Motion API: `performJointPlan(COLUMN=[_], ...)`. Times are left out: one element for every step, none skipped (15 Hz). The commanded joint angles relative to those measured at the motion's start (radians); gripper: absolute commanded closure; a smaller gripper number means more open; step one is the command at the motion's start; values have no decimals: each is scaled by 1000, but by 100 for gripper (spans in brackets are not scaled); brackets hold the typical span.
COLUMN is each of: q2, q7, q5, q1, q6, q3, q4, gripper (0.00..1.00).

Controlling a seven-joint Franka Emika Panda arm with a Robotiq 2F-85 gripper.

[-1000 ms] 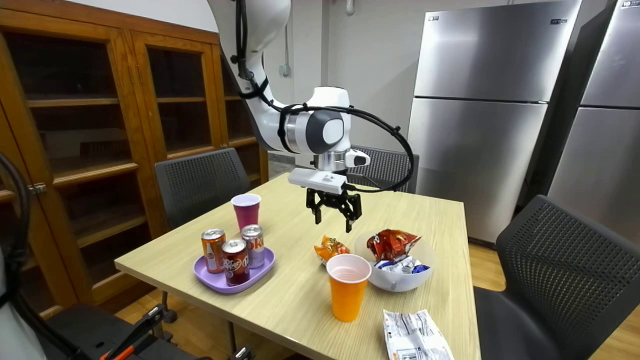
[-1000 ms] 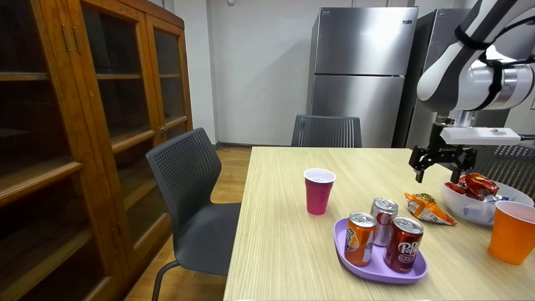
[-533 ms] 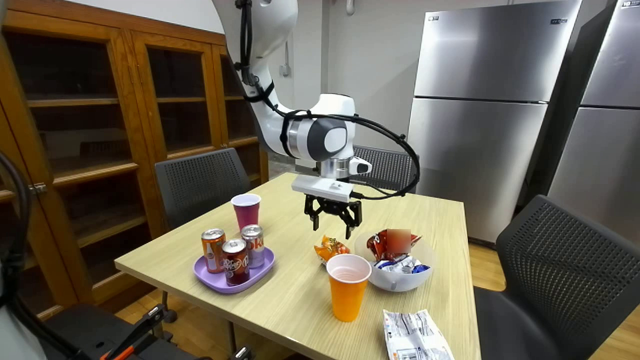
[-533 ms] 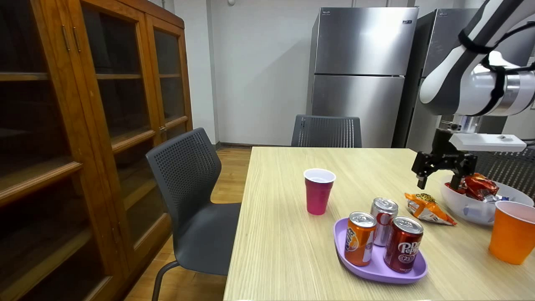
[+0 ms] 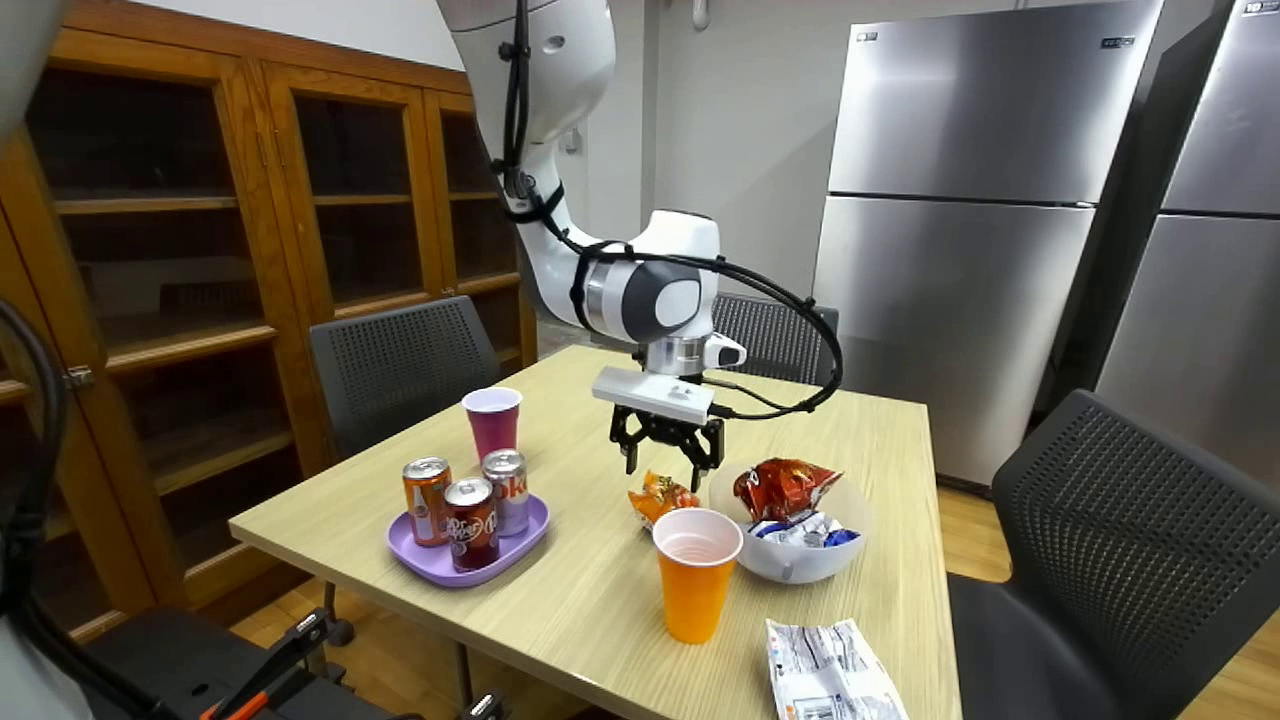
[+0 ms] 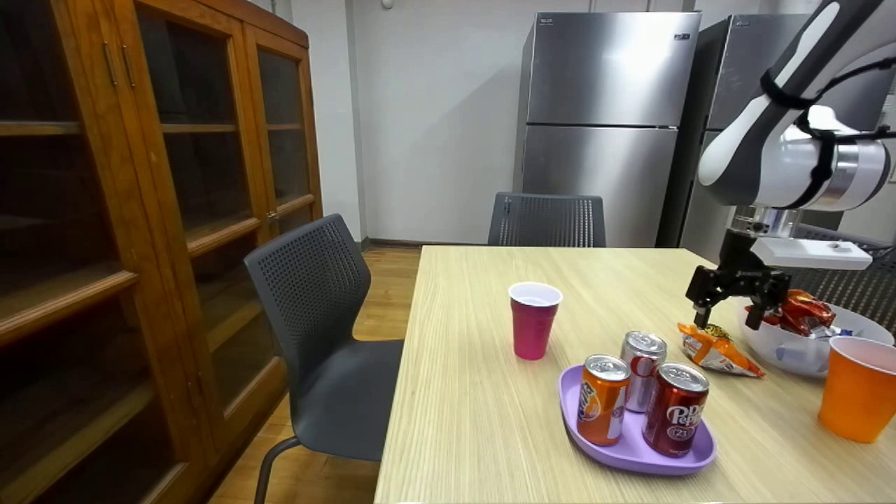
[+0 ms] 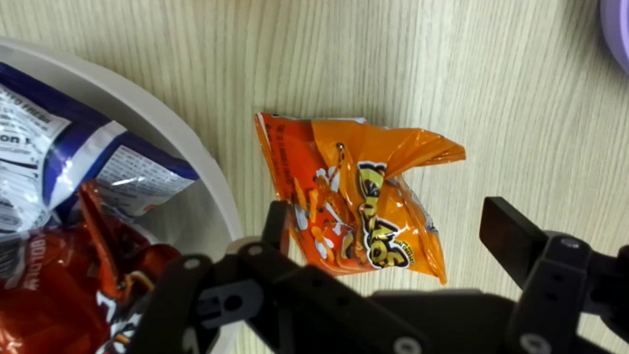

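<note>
Wide-spread claw (image 6: pixel 728 320) hangs over bag (image 7: pixel 356 191)

In the wrist view, the claw's fingers (image 7: pixel 516 241) stand well apart, at the bag's nine and three o'clock. The bag lies below on the table (image 7: pixel 319 54); whether a fingertip touches it cannot be told. Just beside it at nine sits the bowl (image 7: pixel 201 214), holding a red packet (image 7: pixel 54 300) and a blue packet (image 7: pixel 98 147); the tray (image 7: pixel 618 29) lies at two. In an exterior view, the orange cup (image 5: pixel 695 595) stands near the bag at five o'clock, the purple cup (image 5: pixel 493 430) farther at ten, and three cans (image 5: pixel 472 525) stand on the tray.
</note>
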Motion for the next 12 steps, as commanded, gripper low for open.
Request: performJointPlan(q2=[34, 40, 47, 54, 60, 65, 68, 72, 77, 80, 84, 86], q7=[-46, -45, -44, -43, -43, -44, -45, -44, -43, -43, -38, -38], q5=[25, 24, 23, 23, 23, 23, 24, 24, 23, 21, 20, 19], q1=[-32, -33, -34, -35, -36, -37, -39, -40, -40, -40, -38, -38], q6=[-30, -31, -31, -35, -35, -36, -36, -37, -39, -40, -42, -45], q3=[36, 38, 41, 42, 44, 46, 49, 51, 52, 52, 50, 51], q4=[55, 62, 70, 78, 84, 89, 94, 98, 103, 106, 110, 112], gripper=[0, 0, 0, 0, 0, 0, 0, 0, 0, 0, 21, 28])
